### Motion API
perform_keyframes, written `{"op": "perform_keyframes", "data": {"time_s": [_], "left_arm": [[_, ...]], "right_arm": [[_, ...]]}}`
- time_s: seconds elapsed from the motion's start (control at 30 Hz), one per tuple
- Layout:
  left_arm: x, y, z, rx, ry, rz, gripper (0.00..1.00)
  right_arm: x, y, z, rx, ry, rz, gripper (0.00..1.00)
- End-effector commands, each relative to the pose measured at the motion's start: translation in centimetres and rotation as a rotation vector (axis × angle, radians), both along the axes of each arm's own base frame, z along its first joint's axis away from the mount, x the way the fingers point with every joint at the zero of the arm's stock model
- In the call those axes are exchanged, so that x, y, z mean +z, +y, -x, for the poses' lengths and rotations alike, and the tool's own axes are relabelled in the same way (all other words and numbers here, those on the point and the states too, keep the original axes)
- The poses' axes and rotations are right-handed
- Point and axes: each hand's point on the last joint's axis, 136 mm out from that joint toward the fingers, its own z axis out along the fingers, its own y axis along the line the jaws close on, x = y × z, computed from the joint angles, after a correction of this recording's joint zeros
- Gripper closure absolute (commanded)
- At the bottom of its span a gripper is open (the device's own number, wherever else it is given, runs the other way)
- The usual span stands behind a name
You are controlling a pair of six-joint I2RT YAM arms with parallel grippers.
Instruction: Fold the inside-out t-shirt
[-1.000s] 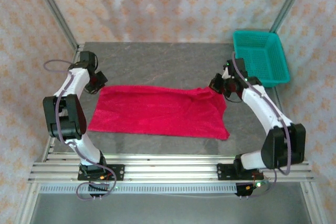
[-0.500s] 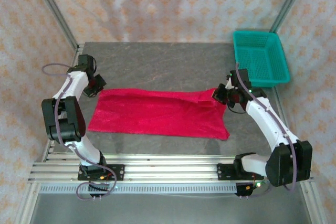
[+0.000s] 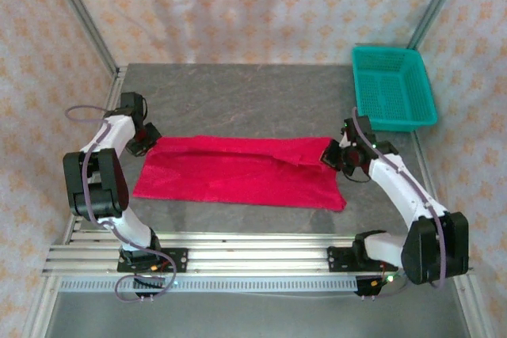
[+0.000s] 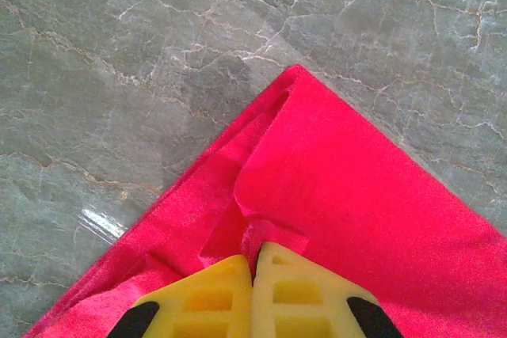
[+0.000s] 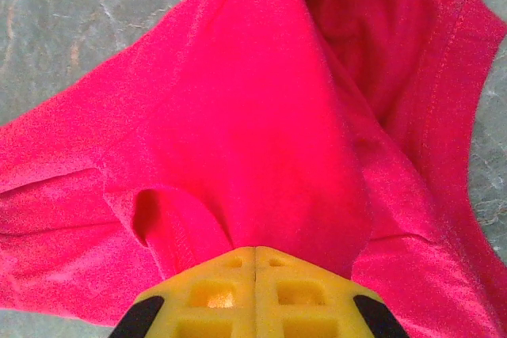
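Observation:
The bright red t-shirt lies spread as a wide band across the middle of the grey table, its far edge lifted and rolled toward the front. At the shirt's far left corner my left gripper is shut on the cloth. In the left wrist view its yellow fingertips pinch a small fold of t-shirt. My right gripper is shut on the far right corner. In the right wrist view the t-shirt drapes up from the closed yellow pads, with a hemmed opening at the upper right.
A teal plastic basket stands at the table's far right corner, just behind the right arm. Bare grey marble-patterned table lies behind the shirt. An aluminium rail runs along the near edge by both arm bases.
Both grippers have moved toward the front, dragging the shirt's far edge with them. The visible red band has grown narrower from back to front.

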Motion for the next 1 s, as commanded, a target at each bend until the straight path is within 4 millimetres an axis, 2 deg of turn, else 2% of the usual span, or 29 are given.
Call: {"op": "perform_keyframes", "data": {"time_s": [0.0, 0.1, 0.23, 0.47, 0.53, 0.57, 0.6, 0.63, 0.67, 0.7, 0.73, 0.77, 0.8, 0.9, 0.97], "left_arm": [[1.5, 1.4, 0.2, 0.051, -0.038, -0.052, 1.00], [2.0, 1.5, 0.1, 0.054, -0.046, -0.059, 1.00], [1.7, 1.5, 0.6, 0.061, -0.036, -0.062, 1.00], [-1.0, 0.9, 2.9, 0.077, 0.000, -0.046, 0.99], [-1.9, 0.6, 3.3, 0.073, 0.006, -0.031, 0.95], [-2.3, 0.5, 3.4, 0.072, 0.011, -0.024, 0.86], [-2.5, 0.4, 3.5, 0.085, 0.012, -0.017, 0.70], [-2.7, 0.3, 3.4, 0.095, 0.012, -0.007, 0.61], [-2.7, 0.2, 3.3, 0.092, 0.007, 0.001, 0.58], [-2.5, 0.2, 3.2, 0.092, 0.002, 0.003, 0.52], [-1.9, 0.2, 3.0, 0.094, -0.012, -0.002, 0.44], [-1.2, 0.4, 2.8, 0.096, -0.026, -0.014, 0.39], [-0.3, 0.5, 2.6, 0.095, -0.044, -0.031, 0.38], [3.1, 0.5, 1.9, 0.088, -0.117, -0.097, 0.37], [4.9, -1.1, 0.6, 0.051, -0.190, -0.091, 0.38]], "right_arm": [[1.8, -0.6, 0.1, -0.006, -0.050, 0.033, 1.00], [2.8, -0.8, 0.4, -0.004, -0.063, 0.043, 1.00], [2.1, -0.8, 1.2, -0.008, -0.048, 0.028, 1.00], [-2.6, -0.7, 3.5, -0.060, 0.047, -0.019, 1.00], [-3.8, -0.7, 4.1, -0.090, 0.067, -0.041, 1.00], [-4.3, -0.7, 4.3, -0.104, 0.077, -0.051, 0.93], [-4.7, -0.7, 4.6, -0.116, 0.084, -0.059, 0.79], [-4.8, -0.7, 4.6, -0.123, 0.084, -0.061, 0.61], [-4.6, -0.8, 4.7, -0.126, 0.080, -0.056, 0.49], [-4.3, -1.0, 4.6, -0.129, 0.071, -0.043, 0.42], [-3.8, -1.4, 4.3, -0.136, 0.055, -0.020, 0.38], [-3.1, -1.8, 3.9, -0.142, 0.040, 0.004, 0.38], [-2.5, -2.3, 3.4, -0.155, 0.026, 0.033, 0.38], [-0.9, -2.9, 1.1, -0.187, -0.024, 0.071, 0.44], [-0.5, -2.7, -1.3, -0.196, -0.049, 0.074, 0.53]]}}
